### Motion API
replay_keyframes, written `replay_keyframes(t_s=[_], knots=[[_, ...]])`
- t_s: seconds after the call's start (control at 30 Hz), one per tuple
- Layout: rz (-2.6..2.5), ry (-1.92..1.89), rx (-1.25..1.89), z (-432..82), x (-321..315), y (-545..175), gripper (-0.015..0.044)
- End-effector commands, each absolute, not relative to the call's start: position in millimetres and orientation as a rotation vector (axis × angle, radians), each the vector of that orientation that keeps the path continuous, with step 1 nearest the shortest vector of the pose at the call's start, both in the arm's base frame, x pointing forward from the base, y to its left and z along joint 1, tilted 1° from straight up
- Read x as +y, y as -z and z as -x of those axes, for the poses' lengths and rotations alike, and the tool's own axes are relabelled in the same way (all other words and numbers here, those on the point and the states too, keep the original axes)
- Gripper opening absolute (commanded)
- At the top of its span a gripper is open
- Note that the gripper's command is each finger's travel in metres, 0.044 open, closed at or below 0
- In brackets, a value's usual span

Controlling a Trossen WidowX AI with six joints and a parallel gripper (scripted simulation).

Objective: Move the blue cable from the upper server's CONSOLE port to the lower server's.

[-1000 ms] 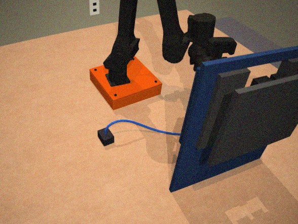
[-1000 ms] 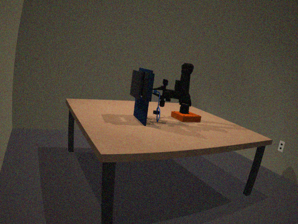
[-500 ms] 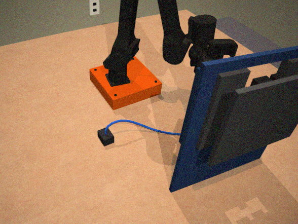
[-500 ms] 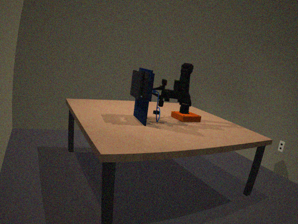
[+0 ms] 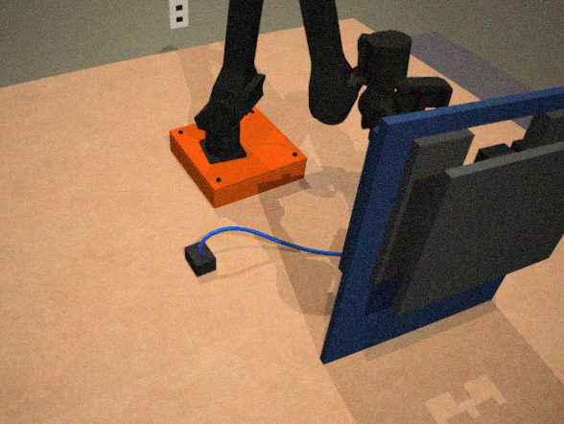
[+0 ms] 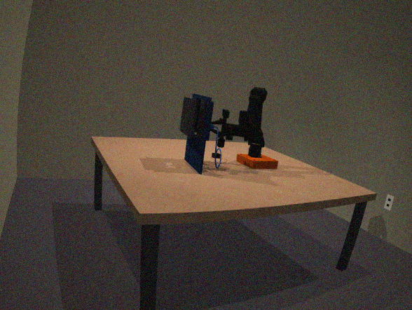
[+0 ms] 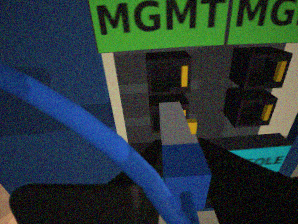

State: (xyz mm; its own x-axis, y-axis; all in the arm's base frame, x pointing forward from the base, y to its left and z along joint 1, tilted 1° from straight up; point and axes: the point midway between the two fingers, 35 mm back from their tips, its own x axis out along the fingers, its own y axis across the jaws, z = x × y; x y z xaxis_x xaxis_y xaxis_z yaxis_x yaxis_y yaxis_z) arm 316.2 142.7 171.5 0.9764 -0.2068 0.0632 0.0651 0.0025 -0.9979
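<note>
Plug, blue with a grey front part, is gripped in the end effector, whose fingers are only a little way open, closed on it. Ahead of the end effector is the panel, standing upright on the table. In the wrist view the plug's front overlaps the lower left port under the green MGMT label; whether it touches cannot be told. A cyan label, its text partly hidden, shows beyond the end effector, to the right in that view. The cable sweeps from the plug past one side of the end effector, and below it runs to a small black block on the table. Behind the end effector, the arm stands on an orange base.
</note>
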Motion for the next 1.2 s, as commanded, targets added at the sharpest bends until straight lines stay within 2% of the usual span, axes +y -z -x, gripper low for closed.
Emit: replay_keyframes(t_s=[0.0,1.17], knots=[[1.555,0.209,0.110,-319.1,143.3,-170.1,0.0000],[1.555,0.211,0.106,-335.2,138.8,-170.0,0.0000]])
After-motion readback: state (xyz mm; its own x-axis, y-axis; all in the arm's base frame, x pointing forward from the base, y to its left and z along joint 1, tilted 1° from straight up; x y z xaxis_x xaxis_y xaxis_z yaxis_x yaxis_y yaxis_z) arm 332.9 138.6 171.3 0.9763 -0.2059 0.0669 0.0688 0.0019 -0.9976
